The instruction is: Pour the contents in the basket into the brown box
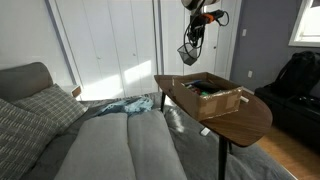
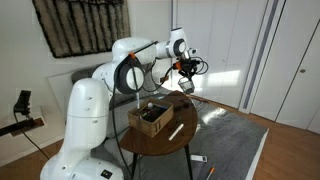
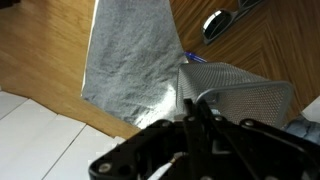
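The basket [image 1: 188, 52], a small dark wire-mesh bin, hangs from my gripper [image 1: 194, 22] high up beside the brown box [image 1: 210, 95]. The box is a shallow cardboard box with flaps and dark items inside, standing on the oval table [image 1: 240, 122]. In an exterior view the gripper [image 2: 184, 68] holds the basket [image 2: 186, 83] above and beside the box [image 2: 150, 116]. In the wrist view my fingers [image 3: 193, 112] are shut on the rim of the mesh basket [image 3: 245, 95]. The basket's contents are not visible.
A white stick-like item [image 2: 175, 131] lies on the table beside the box. A grey bed with pillows [image 1: 40, 110] stands next to the table. A grey blanket [image 3: 130, 60] lies on the wood floor and a dark shiny object [image 3: 214, 22] on the table. A black bag [image 1: 295, 80] sits beyond the table.
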Motion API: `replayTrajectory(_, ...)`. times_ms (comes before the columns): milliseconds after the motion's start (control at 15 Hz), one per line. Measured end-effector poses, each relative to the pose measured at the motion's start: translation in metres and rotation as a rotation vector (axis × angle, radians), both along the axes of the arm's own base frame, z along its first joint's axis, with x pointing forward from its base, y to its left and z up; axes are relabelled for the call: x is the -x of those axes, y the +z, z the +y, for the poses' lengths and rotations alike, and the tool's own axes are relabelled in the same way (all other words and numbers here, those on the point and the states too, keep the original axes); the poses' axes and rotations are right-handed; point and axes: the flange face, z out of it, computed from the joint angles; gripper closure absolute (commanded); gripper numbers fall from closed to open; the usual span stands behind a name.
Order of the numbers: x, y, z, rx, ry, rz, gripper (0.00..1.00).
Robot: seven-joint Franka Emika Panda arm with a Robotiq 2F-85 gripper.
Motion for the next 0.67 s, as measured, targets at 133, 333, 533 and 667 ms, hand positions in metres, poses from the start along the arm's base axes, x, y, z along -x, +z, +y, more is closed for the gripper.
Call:
replayTrajectory(133,0.007,0.007,-0.029,-0.094,0.002,-0.010,0.98)
replayTrajectory(333,0.012,0.003,-0.043,-0.234,0.037,-0.009,0.98)
replayTrajectory(533,0.013,-0.018,-0.035,-0.352,0.098,0.036,0.98)
replayTrajectory(667,0.010,-0.035,-0.003,-0.429,0.149,0.091,0.93)
